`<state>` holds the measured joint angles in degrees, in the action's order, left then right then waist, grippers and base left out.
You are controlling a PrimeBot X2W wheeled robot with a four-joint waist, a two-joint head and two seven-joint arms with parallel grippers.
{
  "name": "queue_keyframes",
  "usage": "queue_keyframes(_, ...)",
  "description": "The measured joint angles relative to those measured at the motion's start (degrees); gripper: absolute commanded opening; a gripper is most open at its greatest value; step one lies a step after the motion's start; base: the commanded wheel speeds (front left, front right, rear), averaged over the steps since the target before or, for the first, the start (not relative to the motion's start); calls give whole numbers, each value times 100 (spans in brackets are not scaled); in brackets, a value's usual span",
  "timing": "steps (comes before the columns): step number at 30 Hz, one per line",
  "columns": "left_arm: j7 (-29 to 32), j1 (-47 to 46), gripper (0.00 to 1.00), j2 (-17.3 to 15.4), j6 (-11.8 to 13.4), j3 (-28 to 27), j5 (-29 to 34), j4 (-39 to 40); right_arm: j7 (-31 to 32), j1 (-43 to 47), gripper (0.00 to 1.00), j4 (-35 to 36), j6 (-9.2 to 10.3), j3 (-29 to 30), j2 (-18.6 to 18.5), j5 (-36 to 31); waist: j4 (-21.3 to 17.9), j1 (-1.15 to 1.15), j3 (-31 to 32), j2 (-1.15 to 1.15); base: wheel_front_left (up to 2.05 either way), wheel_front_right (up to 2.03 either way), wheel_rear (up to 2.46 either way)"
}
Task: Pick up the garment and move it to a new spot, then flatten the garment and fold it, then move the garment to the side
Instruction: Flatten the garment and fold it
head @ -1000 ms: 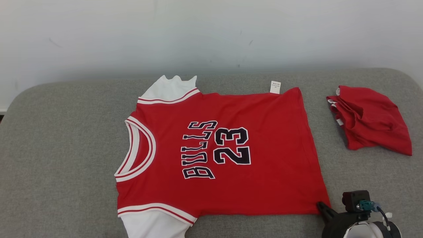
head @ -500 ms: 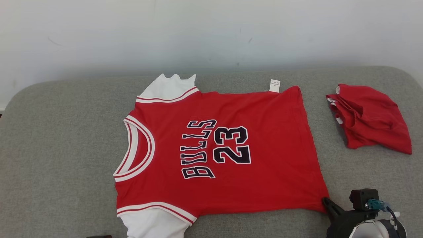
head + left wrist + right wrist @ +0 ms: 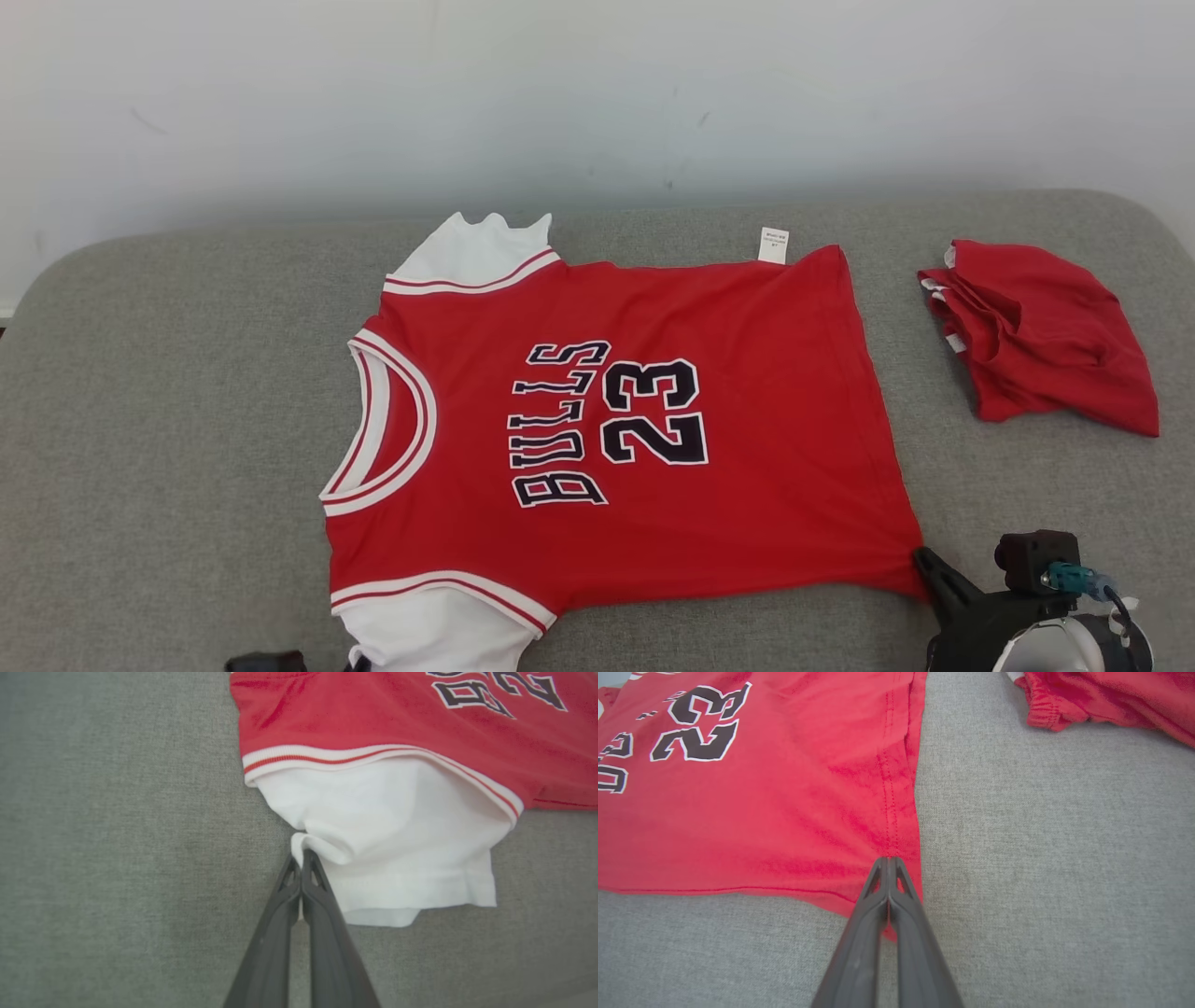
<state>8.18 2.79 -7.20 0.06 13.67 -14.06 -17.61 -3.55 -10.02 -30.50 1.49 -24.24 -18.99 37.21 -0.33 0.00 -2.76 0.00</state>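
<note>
Grey upholstered surface [image 3: 140, 420], pale wall [image 3: 597, 93] behind. Far left, we have the left claw [image 3: 301, 855] pinched shut on a fold of the near white sleeve [image 3: 397, 826]. The red Bulls 23 jersey [image 3: 747, 485] lies flat mid-surface, collar left and hem right, so its long axis runs left to right, parallel to the line between our two claws. At the hem end, the right claw [image 3: 888, 861] is clamped shut on the near hem corner [image 3: 901, 844]. Further right, a crumpled red garment [image 3: 1046, 336] sits well apart from the jersey.

Key relation: the whole jersey body lies ahead of both claws, away from us, and each arm holds its own end of the near edge. We judge that suits tensioning that edge or folding it away from us.

Versus a second ago: the left claw's dark tip has appeared at the head view's bottom edge beside the sleeve, and it has finished closing. The right claw has edged right, drawing the hem corner out to a point. The jersey body is otherwise unmoved.
</note>
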Motion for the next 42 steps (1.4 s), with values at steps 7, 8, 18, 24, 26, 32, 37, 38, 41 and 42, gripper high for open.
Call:
queue_keyframes(7,-70,-126,0,-134,9,-69,0,422,23,-229,0,134,-212,-119,-253,-121,20,0,39,0,0,0,0)
queue_keyframes(8,-70,-148,0,-158,-15,-85,-2,455,58,-265,0,159,-264,-137,-279,-148,21,0,42,0,0,0,0)
queue_keyframes(18,209,-760,0,-367,-270,-105,-56,720,494,-800,0,275,-565,-266,-481,-159,27,0,-28,0,0,0,0)
queue_keyframes(24,491,-1184,0,-442,-372,-132,-119,643,737,-1172,0,225,-658,-278,-525,-131,20,0,-154,0,0,0,0)
queue_keyframes(26,611,-1360,0,-455,-471,-153,-250,564,845,-1311,0,164,-699,-287,-536,-97,16,0,-215,0,0,0,0)
queue_keyframes(32,1034,-2058,0,-501,-571,-166,-519,296,1212,-1900,0,-75,-775,-380,-536,9,1,0,-445,0,0,0,0)
queue_keyframes(37,1360,-2633,0,-544,-620,-203,-649,-60,1473,-2460,0,-261,-808,-476,-463,49,-23,0,-675,0,0,0,0)
queue_keyframes(38,1408,-2744,0,-545,-621,-221,-714,-144,1525,-2559,0,-294,-813,-505,-438,52,-29,1,-725,0,0,0,0)
queue_keyframes(41,1557,-3086,0,-543,-662,-208,-832,-391,1630,-2816,0,-446,-835,-559,-350,69,-47,1,-877,1,0,0,0)
queue_keyframes(42,1560,-3195,0,-523,-664,-215,-856,-448,1675,-2885,0,-485,-838,-570,-332,79,-53,1,-927,0,0,0,0)
